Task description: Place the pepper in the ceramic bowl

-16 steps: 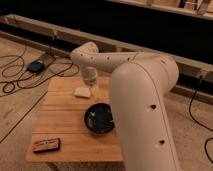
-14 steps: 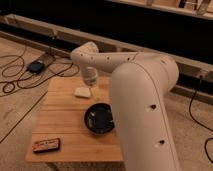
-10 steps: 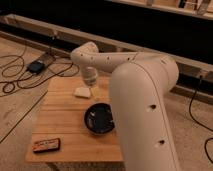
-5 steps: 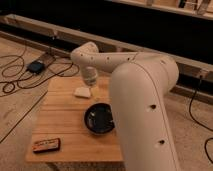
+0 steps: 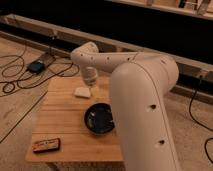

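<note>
The black ceramic bowl (image 5: 100,118) sits on the wooden table (image 5: 62,117), right of its middle. My white arm reaches from the lower right over the table's far side. The gripper (image 5: 89,80) points down at the table's far edge, just above and behind a small flat white block (image 5: 82,92) and well beyond the bowl. The pepper is not in view; it may be hidden by the gripper or the arm.
A flat orange-and-black packet (image 5: 46,145) lies at the table's near left corner. My arm's big white link (image 5: 145,115) covers the table's right side. Black cables and a small dark box (image 5: 36,66) lie on the floor to the left.
</note>
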You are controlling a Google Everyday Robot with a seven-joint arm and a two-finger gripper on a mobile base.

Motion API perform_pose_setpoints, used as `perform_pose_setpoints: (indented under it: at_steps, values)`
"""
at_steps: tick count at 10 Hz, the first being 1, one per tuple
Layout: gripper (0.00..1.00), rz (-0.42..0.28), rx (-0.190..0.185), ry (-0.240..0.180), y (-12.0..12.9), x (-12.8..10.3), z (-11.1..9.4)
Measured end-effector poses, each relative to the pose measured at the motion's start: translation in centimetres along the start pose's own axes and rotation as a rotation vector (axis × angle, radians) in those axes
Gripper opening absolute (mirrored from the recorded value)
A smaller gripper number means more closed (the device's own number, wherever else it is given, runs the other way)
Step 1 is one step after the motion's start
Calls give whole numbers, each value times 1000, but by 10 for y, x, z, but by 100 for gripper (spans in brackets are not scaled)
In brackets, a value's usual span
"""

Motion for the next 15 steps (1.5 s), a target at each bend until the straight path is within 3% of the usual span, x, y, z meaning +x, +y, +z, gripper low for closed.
perform_pose_setpoints:
  at_steps: [10,15]
  values:
    - [80,5,-3,2,1,1,0]
    - [80,164,-64,53,34,45,3]
